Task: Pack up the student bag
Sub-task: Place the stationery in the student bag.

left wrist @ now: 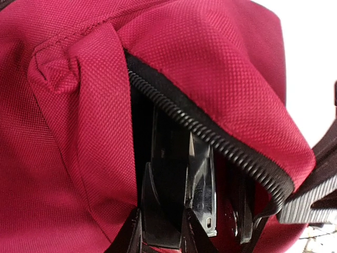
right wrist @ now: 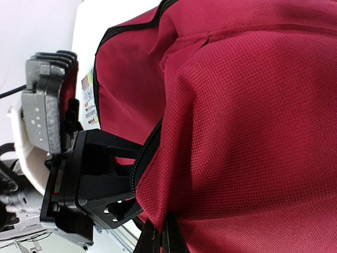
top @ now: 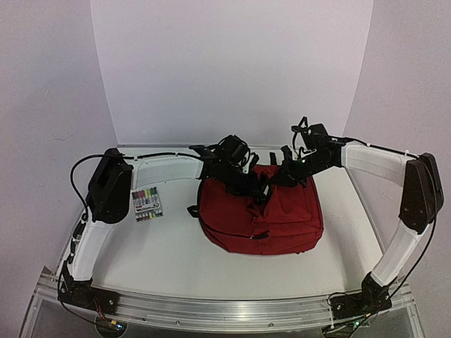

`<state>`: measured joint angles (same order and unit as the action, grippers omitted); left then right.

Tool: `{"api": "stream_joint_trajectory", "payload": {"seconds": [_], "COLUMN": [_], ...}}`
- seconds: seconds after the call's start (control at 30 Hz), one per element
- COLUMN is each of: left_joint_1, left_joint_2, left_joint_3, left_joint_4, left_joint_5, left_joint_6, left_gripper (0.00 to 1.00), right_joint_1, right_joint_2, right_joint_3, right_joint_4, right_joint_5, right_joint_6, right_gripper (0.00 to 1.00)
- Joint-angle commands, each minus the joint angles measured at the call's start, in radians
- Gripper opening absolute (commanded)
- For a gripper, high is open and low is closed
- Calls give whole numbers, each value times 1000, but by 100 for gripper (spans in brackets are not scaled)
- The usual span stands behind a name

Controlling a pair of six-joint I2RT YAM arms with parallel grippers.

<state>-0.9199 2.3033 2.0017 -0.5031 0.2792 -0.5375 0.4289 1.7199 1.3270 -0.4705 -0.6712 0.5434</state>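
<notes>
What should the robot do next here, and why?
Probably ease the left gripper out of the student bag: it reaches inside the zip that the right gripper seems to pinch open, while the marker pack lies on the table, unpacked.

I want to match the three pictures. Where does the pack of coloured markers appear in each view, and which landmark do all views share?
Top external: the marker pack lies left of the student bag, at mid-left of the picture.
Left wrist: not in it; the bag's red fabric fills most of the picture.
Right wrist: only a narrow coloured strip of it shows at upper left, beyond the bag's edge.
Shared landmark: the student bag, seen in all three views.
</notes>
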Motion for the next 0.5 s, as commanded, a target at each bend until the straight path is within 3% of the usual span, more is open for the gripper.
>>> {"api": "stream_joint_trajectory", "payload": {"seconds": [0.0,0.13,0.27,0.33,0.47], "left_joint_1": [-12,-12,-12,-14,-17], "left_joint_2": [-71,-70,-58,-52,6], "left_joint_3": [-52,-73,-49,-13,160], "left_joint_4": [299,364,316,230,-64], "left_joint_5": [234,302,288,194,-73], "left_joint_6": [-37,-51,-33,-4,43], "left_gripper": [19,24,24,24,13], "right_joint_1": [0,-2,-6,-7,-6], "right_joint_2": [3,-12,-33,-46,-65], "right_joint_3": [53,29,21,25,33], "right_joint_4": [14,6,-17,-36,-61], "right_joint_5": [-36,3,55,85,91], "right_joint_6": [-11,-20,-39,-44,-11], "right_gripper": [0,0,0,0,0]}}
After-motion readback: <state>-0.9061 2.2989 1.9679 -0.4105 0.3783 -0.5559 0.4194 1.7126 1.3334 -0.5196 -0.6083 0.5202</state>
